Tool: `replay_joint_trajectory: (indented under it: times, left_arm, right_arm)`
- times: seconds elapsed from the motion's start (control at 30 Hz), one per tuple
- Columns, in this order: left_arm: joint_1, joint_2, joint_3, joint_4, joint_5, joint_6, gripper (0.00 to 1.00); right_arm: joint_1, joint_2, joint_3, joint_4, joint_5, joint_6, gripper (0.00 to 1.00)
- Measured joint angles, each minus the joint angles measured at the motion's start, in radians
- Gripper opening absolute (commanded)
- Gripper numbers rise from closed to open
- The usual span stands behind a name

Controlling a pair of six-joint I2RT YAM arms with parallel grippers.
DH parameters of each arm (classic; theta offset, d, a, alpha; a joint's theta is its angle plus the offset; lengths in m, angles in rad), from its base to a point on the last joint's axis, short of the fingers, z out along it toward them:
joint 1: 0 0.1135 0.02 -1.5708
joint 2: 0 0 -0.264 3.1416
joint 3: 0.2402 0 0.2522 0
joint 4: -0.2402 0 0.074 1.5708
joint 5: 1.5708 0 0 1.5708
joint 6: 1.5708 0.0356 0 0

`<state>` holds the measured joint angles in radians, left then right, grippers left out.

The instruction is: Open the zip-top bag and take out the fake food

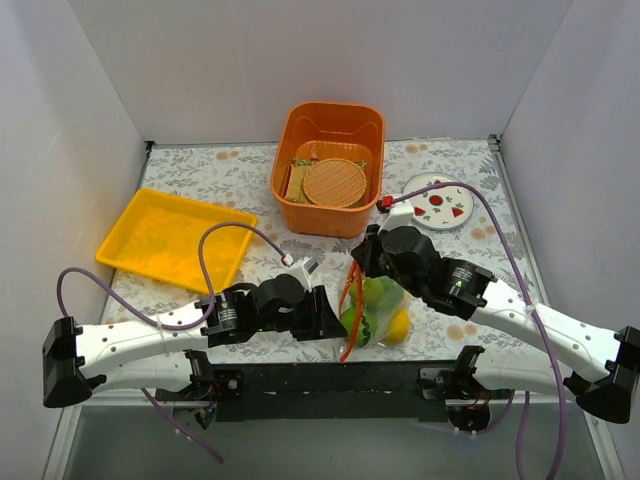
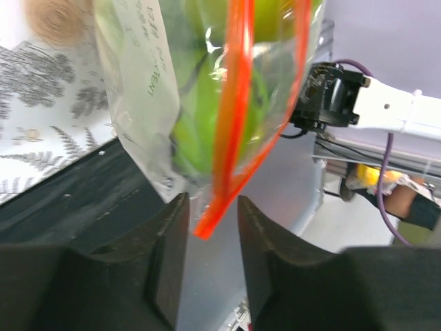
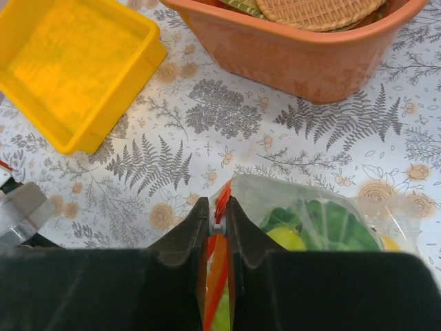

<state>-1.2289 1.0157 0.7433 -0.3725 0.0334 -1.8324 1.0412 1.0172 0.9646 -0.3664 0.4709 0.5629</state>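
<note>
- Right claw (image 3: 219, 215) is pinched tight on the orange zip strip (image 3: 222, 196) of the zip-top bag (image 3: 275, 193)
- Green fake food (image 3: 324, 231) sits inside the bag, just beyond its fingertips
- Left claw (image 2: 212, 234) stands narrowly parted, with the strip's lower corner between its fingers

The fingers (image 3: 180, 243) of the right gripper (image 3: 219, 218) pinch the orange-red strip of the zip-top bag (image 3: 275, 194), green fake food (image 3: 334, 231) inside.

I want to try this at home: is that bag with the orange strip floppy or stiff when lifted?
Probably floppy: the zip-top bag is thin, wrinkled plastic that follows the lumps inside. Its weight likely sits where the fake food bunches. The right pincer grips only its strip, so it may swing.
</note>
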Motion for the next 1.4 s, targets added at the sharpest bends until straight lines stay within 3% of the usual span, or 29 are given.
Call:
replay_joint_trajectory:
  times: [0.27, 0.53, 0.7, 1.0, 1.4]
  left_arm:
    - [0.0, 0.023, 0.16, -0.179, -0.138, 0.094, 0.42]
    - [0.0, 0.164, 0.266, -0.319, -0.316, 0.184, 0.35]
    - [0.0, 0.172, 0.278, -0.395, -0.393, 0.209, 0.3]
    - [0.0, 0.175, 0.293, -0.425, -0.448, 0.253, 0.29]
    - [0.0, 0.174, 0.291, -0.349, -0.438, 0.312, 0.29]
  right_arm:
    - [-0.012, 0.0, -0.003, 0.027, -0.057, -0.002, 0.01]
    - [-0.014, -0.001, -0.013, 0.034, -0.079, -0.002, 0.01]
    - [-0.014, -0.004, -0.014, 0.034, -0.081, -0.002, 0.01]
    - [-0.014, -0.016, -0.026, 0.041, -0.089, -0.002, 0.01]
    - [-0.014, -0.016, -0.029, 0.048, -0.104, -0.002, 0.01]
